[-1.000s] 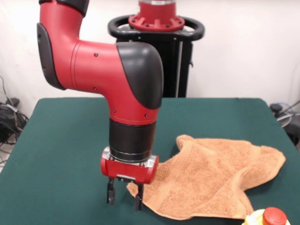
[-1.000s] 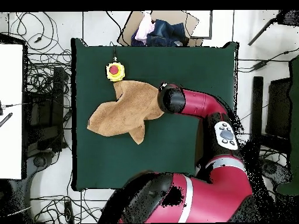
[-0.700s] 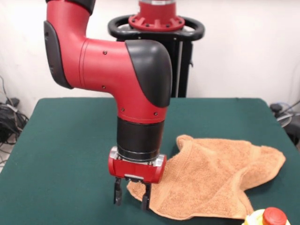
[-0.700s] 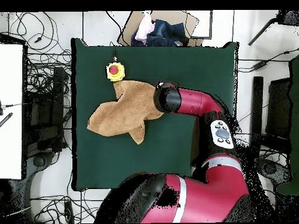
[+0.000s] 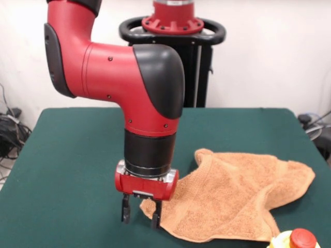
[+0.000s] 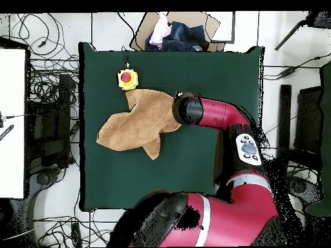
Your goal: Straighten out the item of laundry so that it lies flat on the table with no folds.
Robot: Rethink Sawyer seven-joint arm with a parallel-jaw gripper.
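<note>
The hand [image 5: 139, 216], open and empty at the towel's [image 5: 235, 194] 9 o'clock corner, may pinch only desk [image 5: 67, 175] felt.

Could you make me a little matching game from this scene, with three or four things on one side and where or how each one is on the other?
Things:
1. towel
2. gripper
3. red and yellow button
4. table

Descriptions:
A. dark green, carries everything else
B. crumpled and folded, not lying flat
C. jaws open, pointing down at the towel's corner
D. sits by the table's edge, just beyond the towel

Pairs: 1-B, 2-C, 3-D, 4-A
</note>
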